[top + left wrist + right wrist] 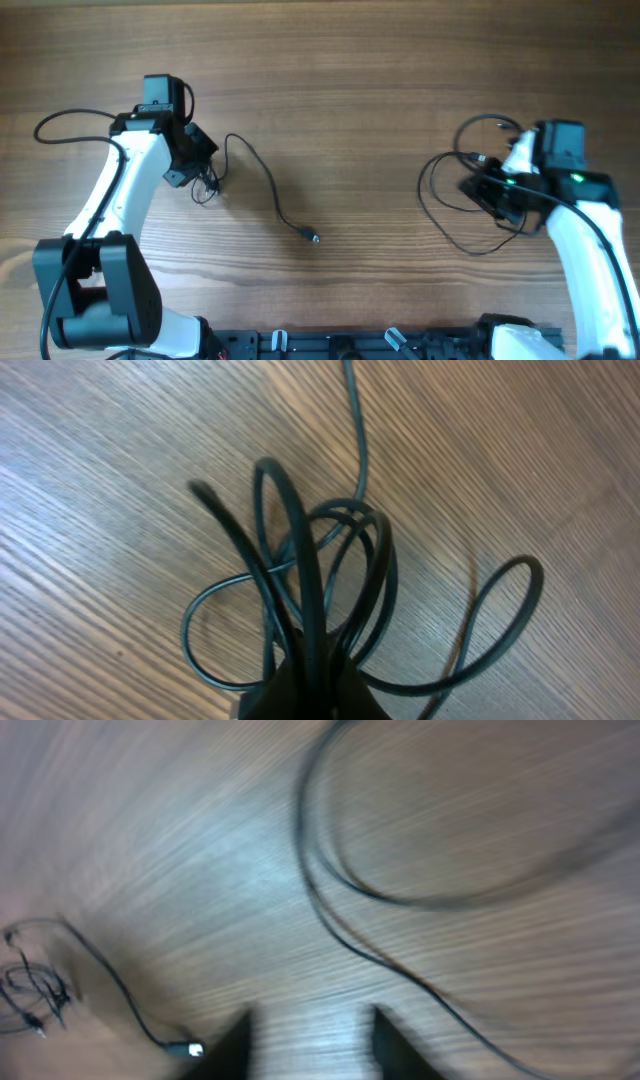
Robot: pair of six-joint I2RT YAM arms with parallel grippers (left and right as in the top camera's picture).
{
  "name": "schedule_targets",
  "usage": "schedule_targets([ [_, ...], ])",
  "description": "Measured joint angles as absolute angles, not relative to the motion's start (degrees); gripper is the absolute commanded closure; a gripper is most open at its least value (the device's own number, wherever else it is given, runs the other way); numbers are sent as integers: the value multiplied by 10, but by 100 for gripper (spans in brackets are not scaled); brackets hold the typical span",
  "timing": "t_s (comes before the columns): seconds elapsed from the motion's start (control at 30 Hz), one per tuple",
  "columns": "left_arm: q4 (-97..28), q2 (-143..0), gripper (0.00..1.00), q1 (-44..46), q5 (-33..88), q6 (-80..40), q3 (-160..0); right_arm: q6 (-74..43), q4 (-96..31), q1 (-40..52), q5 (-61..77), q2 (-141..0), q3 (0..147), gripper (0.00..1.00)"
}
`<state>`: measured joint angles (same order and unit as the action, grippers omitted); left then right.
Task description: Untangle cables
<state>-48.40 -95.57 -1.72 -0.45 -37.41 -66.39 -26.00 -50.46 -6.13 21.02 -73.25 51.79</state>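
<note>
- Cables point(205, 187): two separate black cords are seen on the wooden table point(350, 90), one at each arm and well apart from each other.
- The left cord point(312, 620) is gathered into a small tangle of loops at the left gripper point(310, 698). From it a single tail is laid across the table toward the middle and ends in a small plug point(313, 237).
- The left gripper is closed tight on this tangle, with several strands pinched together. The loops are spread out in front of it; whether they rest on the wood cannot be told.
- The right cord point(303, 850) is laid in wide, loose loops around and beside the right gripper point(312, 1042).
- The right gripper is partly opened and nothing is held in it; only bare table is seen between its fingers. Its wrist view is blurred, so contact with the cord cannot be judged.
- The step in hand is judged to be the loosening of the left tangle, as the right cord appears free of knots.
- To do this well, the bundle should be lifted only a little and drawn slowly, so that the loops fall open and are not pulled into a tighter knot.
- It is advised that one strand is gripped, not the whole bunch, and that the tail with the plug is led out through the loops last.
</note>
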Motion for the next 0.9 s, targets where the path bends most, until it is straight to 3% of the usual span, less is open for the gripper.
schedule_targets([
  [0.07,-478,-956,89,-2,-4,-375,-664,-260,-474,-19,213,-780,518,0],
  [0.3,-463,-956,85,25,0,-376,-664,-643,-609,-1,107,-847,517,0],
  [0.37,-453,-956,85,25,-1,-376,-664,-761,-591,7,102,-847,504,0],
  [0.5,-452,-956,82,25,-1,-376,-664,-990,-439,25,115,-849,428,0],
  [0.73,-449,-956,80,25,-1,-376,-664,-1141,-310,25,135,-850,380,0],
  [0.9,-445,-956,80,25,-1,-376,-664,-1168,-307,25,142,-850,380,14],
])
